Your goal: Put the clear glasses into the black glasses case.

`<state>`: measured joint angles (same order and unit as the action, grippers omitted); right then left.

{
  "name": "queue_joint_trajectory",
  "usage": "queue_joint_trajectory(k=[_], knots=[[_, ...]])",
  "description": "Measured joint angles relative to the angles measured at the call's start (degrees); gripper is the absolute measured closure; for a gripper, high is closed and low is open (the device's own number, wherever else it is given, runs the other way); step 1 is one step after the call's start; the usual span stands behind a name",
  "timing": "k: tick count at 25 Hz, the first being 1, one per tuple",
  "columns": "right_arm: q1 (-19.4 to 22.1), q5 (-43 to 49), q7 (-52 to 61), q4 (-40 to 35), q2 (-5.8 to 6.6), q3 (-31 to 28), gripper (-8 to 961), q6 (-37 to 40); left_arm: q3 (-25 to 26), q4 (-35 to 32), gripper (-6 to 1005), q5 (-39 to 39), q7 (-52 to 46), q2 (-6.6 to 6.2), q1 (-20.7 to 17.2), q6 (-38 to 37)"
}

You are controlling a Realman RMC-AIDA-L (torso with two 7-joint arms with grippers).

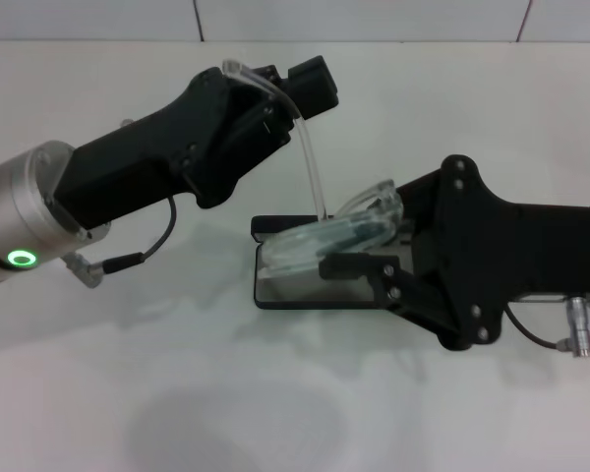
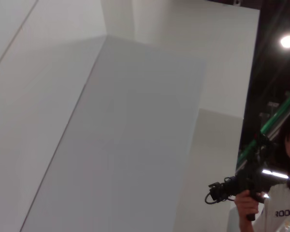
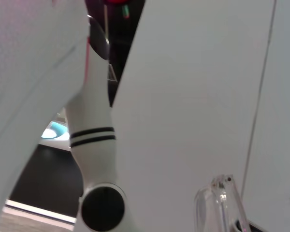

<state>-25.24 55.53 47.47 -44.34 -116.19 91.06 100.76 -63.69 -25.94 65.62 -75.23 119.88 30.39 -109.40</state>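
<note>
In the head view the black glasses case (image 1: 275, 299) lies open on the white table, grey lining up. The clear glasses (image 1: 320, 239) rest with their lens over the case. One thin clear arm of the glasses rises from the lens up to my left gripper (image 1: 280, 87), which is shut on that arm above and behind the case. My right gripper (image 1: 362, 248) reaches in from the right, its fingers (image 1: 354, 265) closed on the lens end of the glasses over the case. A clear curved piece of the glasses (image 3: 221, 205) shows in the right wrist view.
The white table (image 1: 226, 393) extends in front of the case, and a white tiled wall stands behind it. A cable (image 1: 157, 241) hangs under my left wrist. The left wrist view shows only walls and a person (image 2: 280, 203) holding a camera far off.
</note>
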Motion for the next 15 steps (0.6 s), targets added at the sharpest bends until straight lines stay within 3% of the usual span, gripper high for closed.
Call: queue_joint_trajectory(k=[15], knots=[[-0.2,-1.2,-1.1,1.4,0.02,0.1,857,-2.8,-7.2,0.1,930,-0.8,2.1,0.27,0.4,-0.1]])
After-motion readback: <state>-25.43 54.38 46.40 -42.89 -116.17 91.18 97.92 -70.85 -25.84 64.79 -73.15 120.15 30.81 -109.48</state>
